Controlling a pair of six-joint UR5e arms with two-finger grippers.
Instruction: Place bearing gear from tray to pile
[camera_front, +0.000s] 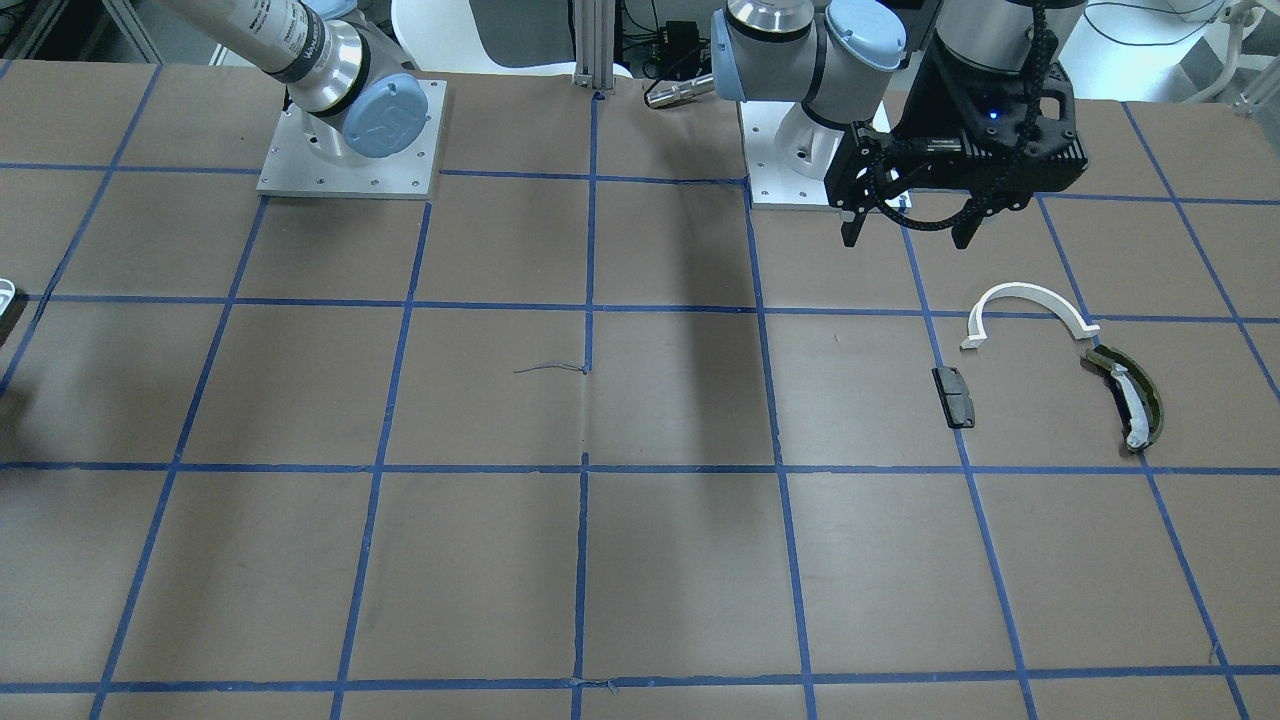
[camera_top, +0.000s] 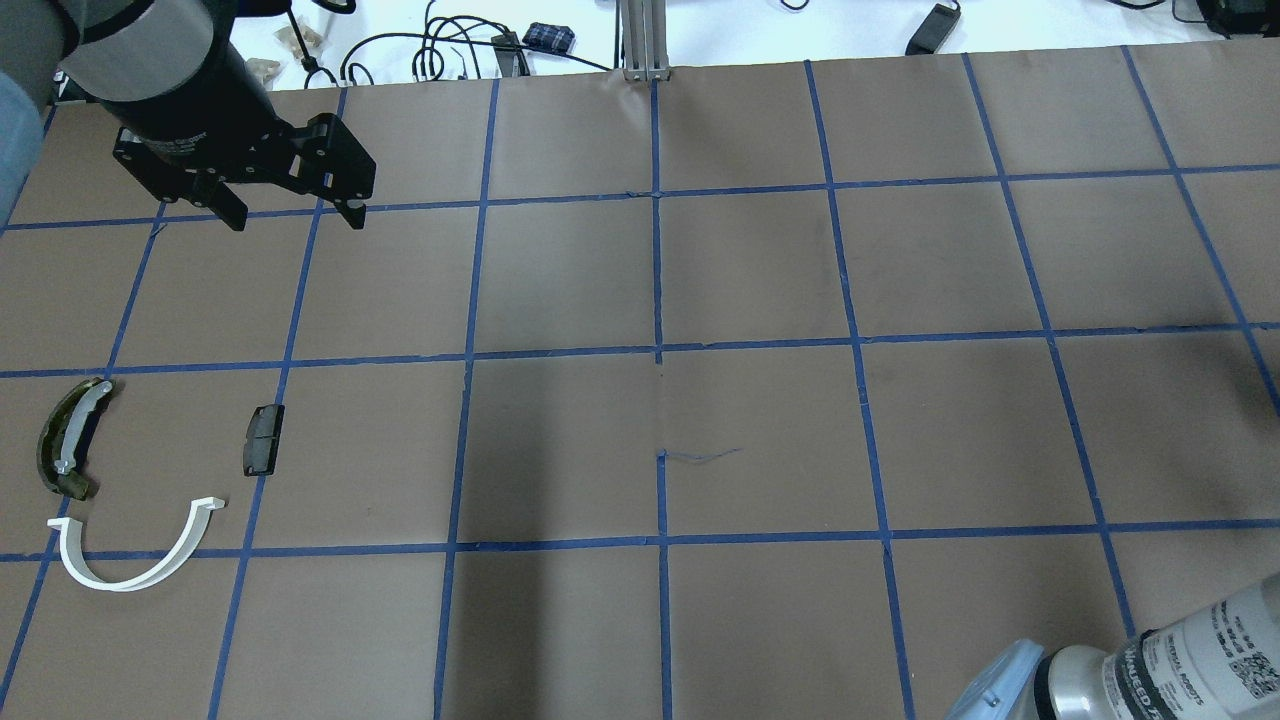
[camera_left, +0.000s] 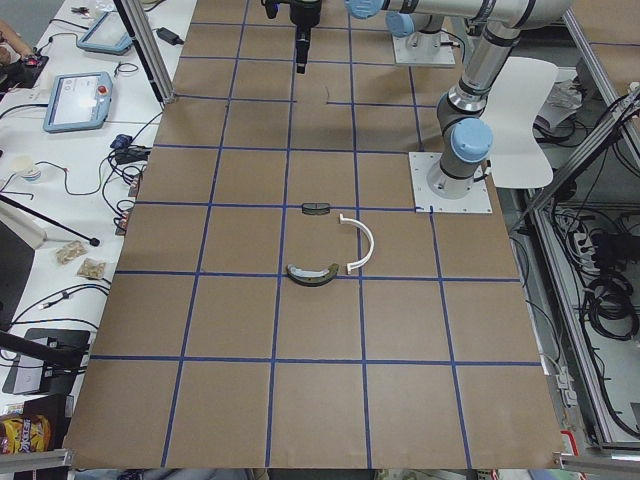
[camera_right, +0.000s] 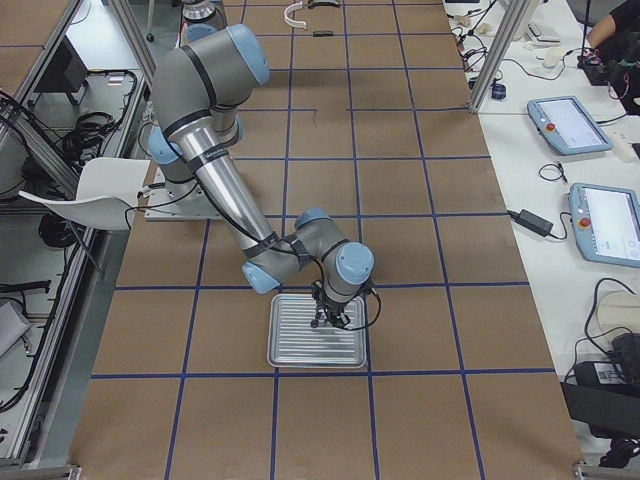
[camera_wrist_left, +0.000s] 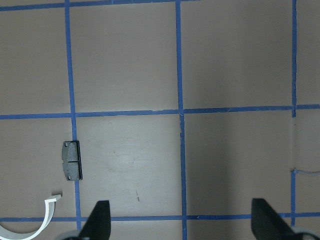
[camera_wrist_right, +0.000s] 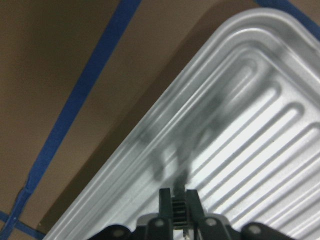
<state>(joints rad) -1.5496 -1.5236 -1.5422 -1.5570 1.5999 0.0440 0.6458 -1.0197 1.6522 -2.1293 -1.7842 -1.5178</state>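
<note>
The tray (camera_right: 298, 345) is pale, ribbed and has a rounded raised rim. It fills the right wrist view (camera_wrist_right: 240, 125) and shows as a sliver in the front view (camera_front: 5, 293). My right gripper (camera_wrist_right: 178, 199) is over the tray, closing on a small dark toothed bearing gear (camera_wrist_right: 178, 207), its shadow on the ribs. The pile lies far off: a white half-ring arc (camera_top: 130, 565), an olive-green curved piece (camera_top: 68, 440) and a dark grey block (camera_top: 263, 440). My left gripper (camera_top: 297, 218) hangs open and empty above the table, beyond the pile.
The table is brown paper with a blue tape grid. Both arm bases stand on plates (camera_front: 350, 150) at the robot's edge. Cables and teach pendants (camera_right: 565, 125) lie on the side bench beyond the table.
</note>
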